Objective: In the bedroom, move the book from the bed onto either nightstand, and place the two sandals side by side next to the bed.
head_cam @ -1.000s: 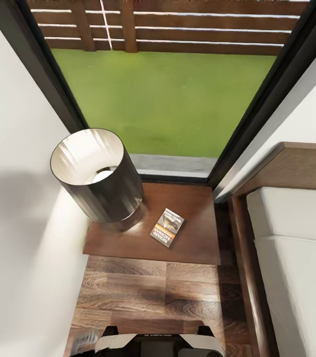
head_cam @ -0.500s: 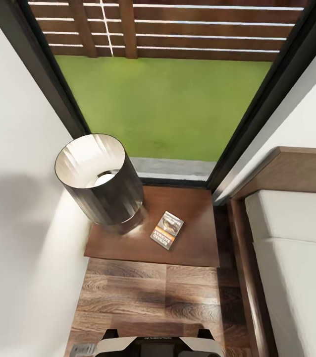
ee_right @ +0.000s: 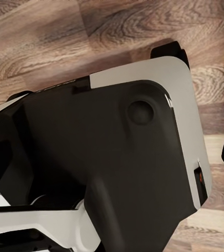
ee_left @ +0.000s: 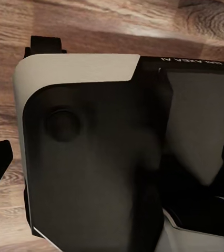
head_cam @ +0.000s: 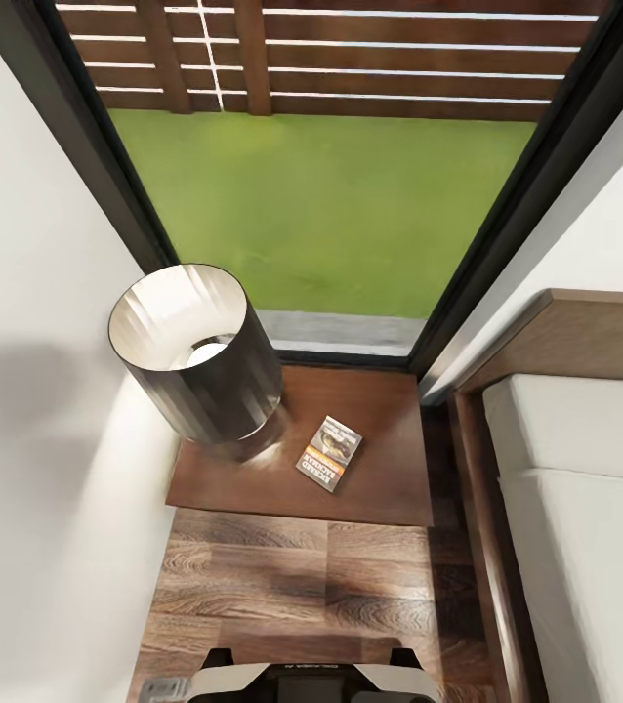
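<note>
The book [head_cam: 330, 454] lies flat on the nightstand [head_cam: 390, 488], right of the lamp [head_cam: 199, 351]. The bed [head_cam: 585, 508] is at the right. I cannot tell if the grippers are wide or narrow.

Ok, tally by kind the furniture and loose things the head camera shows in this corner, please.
book: 1
nightstand: 1
lamp: 1
bed: 1
Total: 4

nightstand [head_cam: 380, 488]: glossy dark wood | book [head_cam: 330, 454]: paper cover | mattress [head_cam: 585, 517]: matt cloth
</note>
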Robot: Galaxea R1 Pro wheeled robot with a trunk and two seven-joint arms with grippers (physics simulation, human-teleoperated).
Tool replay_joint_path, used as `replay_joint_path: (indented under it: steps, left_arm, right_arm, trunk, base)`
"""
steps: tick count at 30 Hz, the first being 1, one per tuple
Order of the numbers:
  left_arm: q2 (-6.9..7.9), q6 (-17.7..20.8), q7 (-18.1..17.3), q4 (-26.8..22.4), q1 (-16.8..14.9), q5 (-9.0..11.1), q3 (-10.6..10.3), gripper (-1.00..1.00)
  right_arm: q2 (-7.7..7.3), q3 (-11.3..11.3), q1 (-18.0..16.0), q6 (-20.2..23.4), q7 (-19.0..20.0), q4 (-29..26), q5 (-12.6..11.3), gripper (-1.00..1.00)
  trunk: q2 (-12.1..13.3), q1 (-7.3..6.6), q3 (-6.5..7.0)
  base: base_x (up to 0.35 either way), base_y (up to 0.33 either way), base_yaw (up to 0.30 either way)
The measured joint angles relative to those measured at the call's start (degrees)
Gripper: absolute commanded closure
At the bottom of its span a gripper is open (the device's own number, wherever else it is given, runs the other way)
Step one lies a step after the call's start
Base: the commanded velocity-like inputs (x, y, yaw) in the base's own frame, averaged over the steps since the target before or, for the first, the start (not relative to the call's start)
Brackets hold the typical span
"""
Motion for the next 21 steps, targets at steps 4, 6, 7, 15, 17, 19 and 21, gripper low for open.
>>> replay_joint_path:
  steps: [4, 6, 7, 15, 17, 19, 21]
  left_arm:
    - [-0.23, 0.0, 0.0, 0.0, 0.0, -0.02, 0.0, -1.0]
    - [-0.35, 0.0, 0.0, 0.0, 0.0, -0.02, 0.01, -1.0]
    - [-0.5, 0.0, 0.0, 0.0, -0.02, -0.03, 0.0, -1.0]
    - [-0.6, 0.0, 0.0, 0.03, 0.0, -0.03, 0.01, -1.0]
    - [-0.61, 0.0, 0.0, 0.03, 0.0, -0.03, 0.01, -1.0]
    - [-0.62, 0.0, 0.0, 0.02, 0.0, -0.02, -0.02, -1.0]
    - [-0.62, 0.0, 0.0, 0.01, 0.0, -0.04, -0.01, -1.0]
  right_arm:
    - [0.0, 0.01, 0.04, -0.02, 0.0, 0.01, 0.0, -1.0]
    - [0.0, 0.03, 0.0, -0.03, 0.0, 0.01, 0.01, -1.0]
    - [0.0, 0.05, 0.01, -0.03, 0.0, 0.01, 0.05, -1.0]
    - [0.0, 0.09, 0.01, -0.03, 0.0, 0.01, 0.08, -1.0]
    - [0.04, 0.09, 0.03, -0.03, 0.0, 0.01, 0.08, -1.0]
    - [0.06, 0.09, 0.02, -0.03, 0.0, 0.01, 0.08, -1.0]
    - [0.05, 0.09, 0.01, -0.03, 0.0, 0.01, 0.08, -1.0]
  trunk:
    - [0.0, 0.0, 0.26]
    - [0.0, 0.0, 0.43]
    - [0.0, 0.0, 0.53]
    - [0.0, 0.0, 1.27]
    - [0.0, 0.0, 1.45]
    - [0.0, 0.0, 1.64]
    - [0.0, 0.0, 1.83]
  base:
    - [0.0, 0.0, 0.0]
    - [0.0, 0.0, 0.0]
    - [0.0, 0.0, 0.0]
    - [0.0, 0.0, 0.0]
    - [0.0, 0.0, 0.0]
    - [0.0, 0.0, 0.0]
    - [0.0, 0.0, 0.0]
